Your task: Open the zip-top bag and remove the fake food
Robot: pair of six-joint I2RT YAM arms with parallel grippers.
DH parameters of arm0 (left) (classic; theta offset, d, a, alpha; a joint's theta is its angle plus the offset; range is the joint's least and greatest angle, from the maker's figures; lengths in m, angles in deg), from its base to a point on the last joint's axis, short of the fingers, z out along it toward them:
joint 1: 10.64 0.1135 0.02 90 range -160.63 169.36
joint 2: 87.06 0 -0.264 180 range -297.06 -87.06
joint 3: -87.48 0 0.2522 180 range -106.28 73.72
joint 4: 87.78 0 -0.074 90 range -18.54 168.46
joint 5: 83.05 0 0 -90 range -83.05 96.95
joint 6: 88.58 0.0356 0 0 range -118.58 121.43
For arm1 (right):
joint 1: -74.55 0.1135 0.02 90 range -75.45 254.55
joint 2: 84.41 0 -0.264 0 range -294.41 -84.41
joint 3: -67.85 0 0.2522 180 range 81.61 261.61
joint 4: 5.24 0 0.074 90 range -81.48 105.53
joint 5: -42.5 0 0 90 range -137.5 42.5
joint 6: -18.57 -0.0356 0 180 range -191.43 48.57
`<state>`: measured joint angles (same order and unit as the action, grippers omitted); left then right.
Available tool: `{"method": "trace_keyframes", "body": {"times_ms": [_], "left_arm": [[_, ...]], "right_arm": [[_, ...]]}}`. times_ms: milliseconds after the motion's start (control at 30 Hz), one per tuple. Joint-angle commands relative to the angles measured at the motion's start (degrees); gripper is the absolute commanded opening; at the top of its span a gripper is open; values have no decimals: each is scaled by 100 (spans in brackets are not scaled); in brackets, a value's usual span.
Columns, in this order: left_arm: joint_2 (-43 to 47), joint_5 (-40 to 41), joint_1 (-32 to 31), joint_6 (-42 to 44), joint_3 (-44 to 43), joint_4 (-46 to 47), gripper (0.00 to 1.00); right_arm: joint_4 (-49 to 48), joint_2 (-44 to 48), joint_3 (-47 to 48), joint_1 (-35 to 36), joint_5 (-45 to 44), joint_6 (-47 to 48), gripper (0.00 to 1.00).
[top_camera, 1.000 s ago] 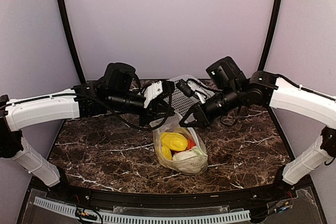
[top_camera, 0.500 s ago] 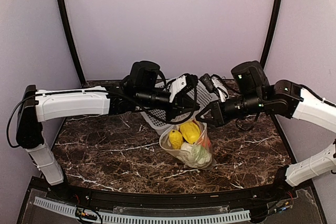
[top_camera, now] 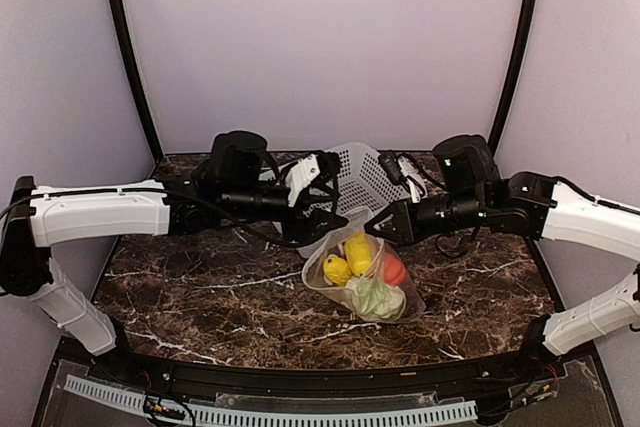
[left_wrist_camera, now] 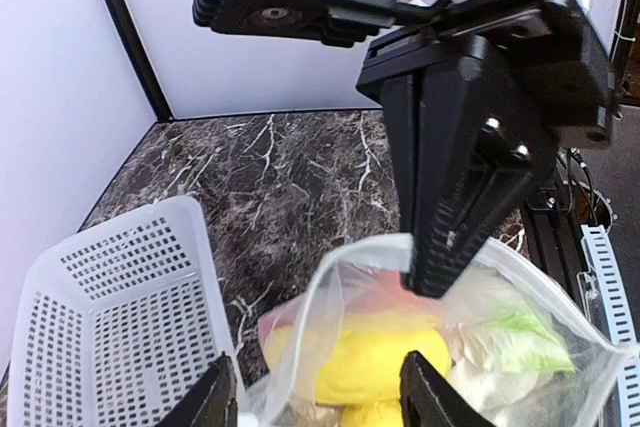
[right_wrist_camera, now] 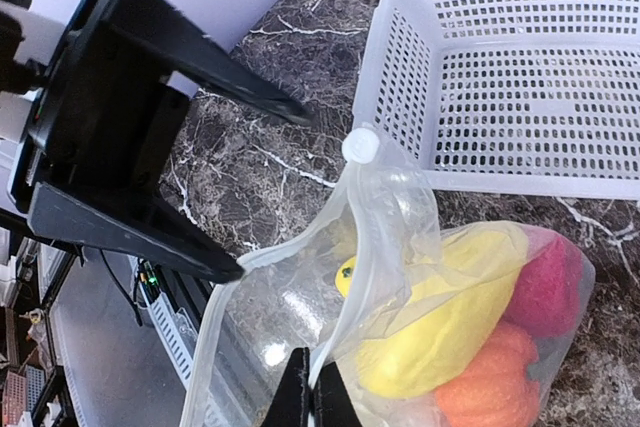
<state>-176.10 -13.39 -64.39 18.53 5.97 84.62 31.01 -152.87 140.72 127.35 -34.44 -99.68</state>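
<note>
The left arm [top_camera: 100,212] comes in from the left edge of the top view. It stretches almost flat toward the middle. The right arm [top_camera: 590,212] does the same from the right edge. The two ends almost meet in the middle of the picture, just above the bag [top_camera: 412,297].

The left jaws are spread wide. In the left wrist view the two tips sit at the bottom edge with the bag's open top between them. I cannot tell if they touch the plastic.

The right jaws are pressed together and pinch the top edge of the bag. In the left wrist view they come down from the top middle of the picture and bite the rim. In the right wrist view the pinched edge runs up from the bottom middle to a small white knob [right_wrist_camera: 361,144] on the bag's edge.

The bag is in the middle of the top view, a bit low, and its bottom looks to rest on the dark marble desk [top_camera: 200,287]. The toy food is inside it: two yellow pieces [top_camera: 358,250], a red one [right_wrist_camera: 545,282], an orange one [right_wrist_camera: 490,387] and a pale green one [top_camera: 375,297].

A white basket [top_camera: 360,172] sits just behind the bag, higher in the picture.
</note>
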Motion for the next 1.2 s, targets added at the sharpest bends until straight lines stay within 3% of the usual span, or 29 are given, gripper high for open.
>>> {"method": "trace_keyframes", "body": {"times_ms": [0,200,333,667,867,1167], "left_arm": [[1198,584,53,51,896,-133,55],[2140,361,48,66,2235,145,56],[2106,182,40,295,2432,236,59],[1129,55,-349,1450,2286,798,62],[422,112,-735,2192,1773,586,62],[-129,166,-966,2587,1429,575,68]], "right_arm": [[-759,-250,-54,-41,266,-45,0],[-1180,-646,-110,-34,759,-61,0],[-1307,-693,-132,-35,881,-80,0],[-1192,-570,-366,7,1202,-156,0],[-1167,-434,-351,11,1292,-129,0],[-1261,-486,-288,18,1401,-119,0]]}}
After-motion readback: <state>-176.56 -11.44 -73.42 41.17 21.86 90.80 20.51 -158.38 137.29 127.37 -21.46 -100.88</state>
